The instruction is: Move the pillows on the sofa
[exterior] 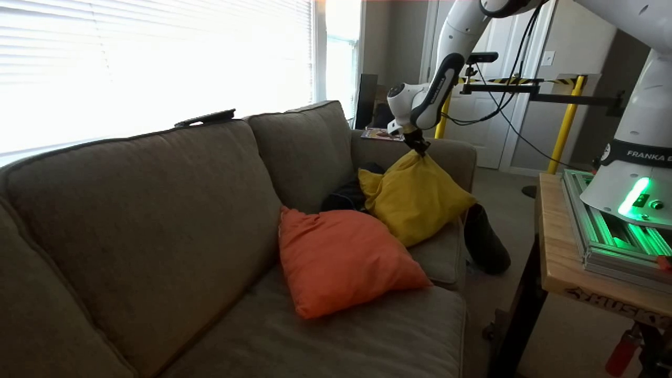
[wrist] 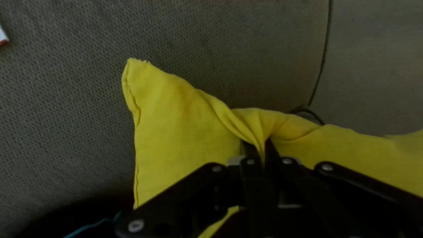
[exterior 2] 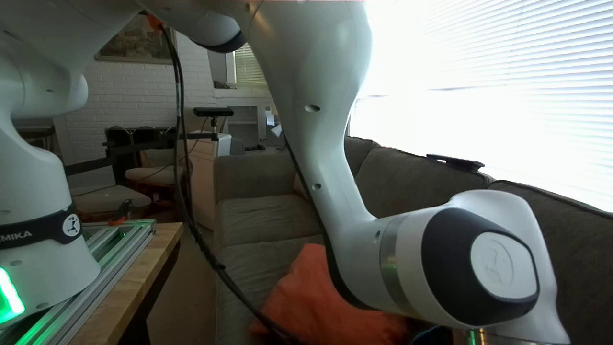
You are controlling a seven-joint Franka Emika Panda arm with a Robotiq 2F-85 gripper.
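The yellow pillow hangs tilted at the far end of the grey-brown sofa, its top pulled into a peak. My gripper is shut on a fold of it. In the wrist view the fingers pinch the yellow cloth, with a loose corner to the left. I cannot tell whether its lower edge touches the seat. The orange pillow lies on the seat beside it and also shows in an exterior view, partly behind the arm. There the gripper and yellow pillow are out of view.
Dark items lie behind the yellow pillow, and a dark object is at the sofa's front. A magazine lies on the sofa arm. A flat black object rests on the backrest. The robot's wooden table stands opposite the sofa.
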